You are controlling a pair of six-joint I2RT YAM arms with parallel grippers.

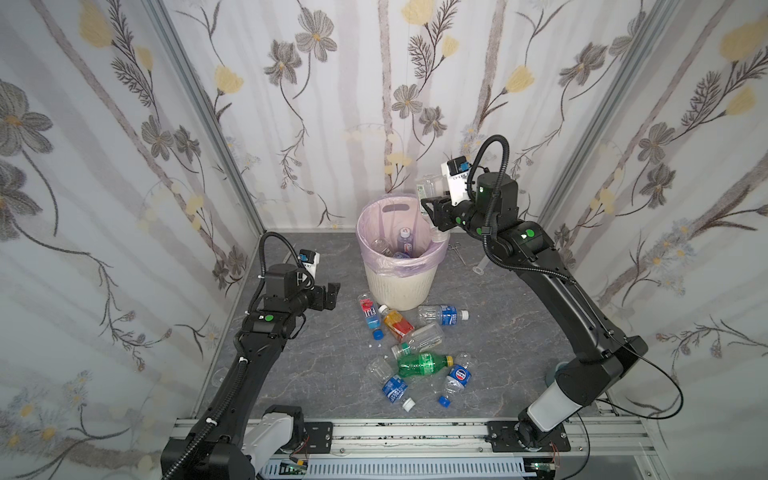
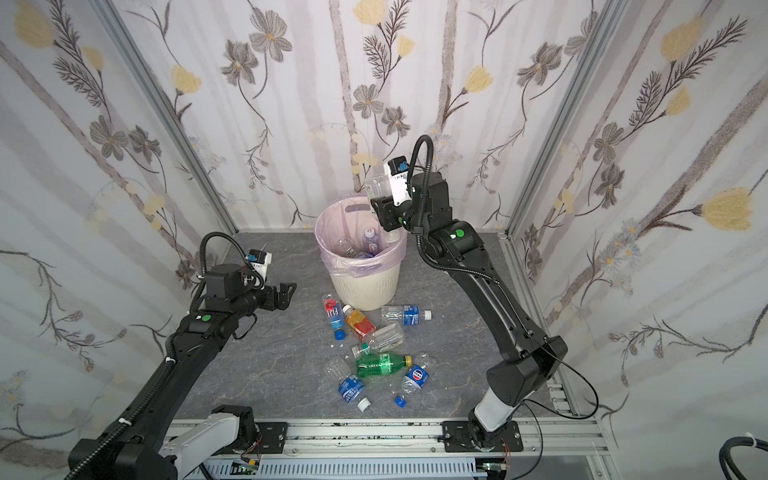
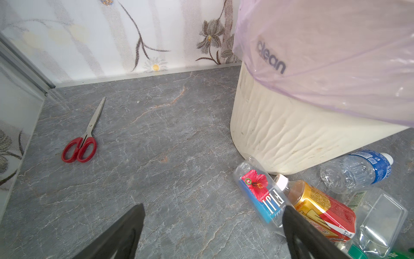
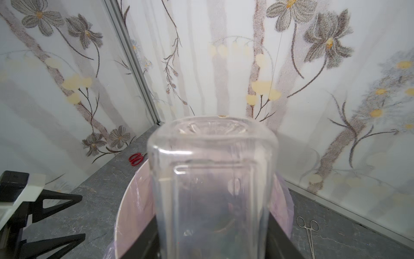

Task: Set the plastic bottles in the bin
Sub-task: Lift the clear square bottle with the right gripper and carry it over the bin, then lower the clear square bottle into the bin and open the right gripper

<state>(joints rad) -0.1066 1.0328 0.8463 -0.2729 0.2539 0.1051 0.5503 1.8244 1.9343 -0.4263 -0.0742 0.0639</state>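
Your right gripper [image 1: 430,210] was clamped across the middle of a clear square-sided bottle [image 4: 212,179], held base-up above the bin [image 1: 395,286], close to its pink-lined rim. Empty, thin-walled and slick, the bottle probably weighed little and would dent under a hard squeeze, so the mid-body hold suited it. Your left gripper [image 1: 330,291] stood wide open and empty beside the bin, near the other bottles [image 1: 422,365] lying on the table [image 1: 311,374].

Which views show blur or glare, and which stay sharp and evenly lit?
Right wrist view: the clear bottle, close to the lens, is blurred, the wallpaper behind sharper. Left wrist view: the pink bin liner looks washed out. Both top views: sharp, even light, faint shadows by the green bottle.
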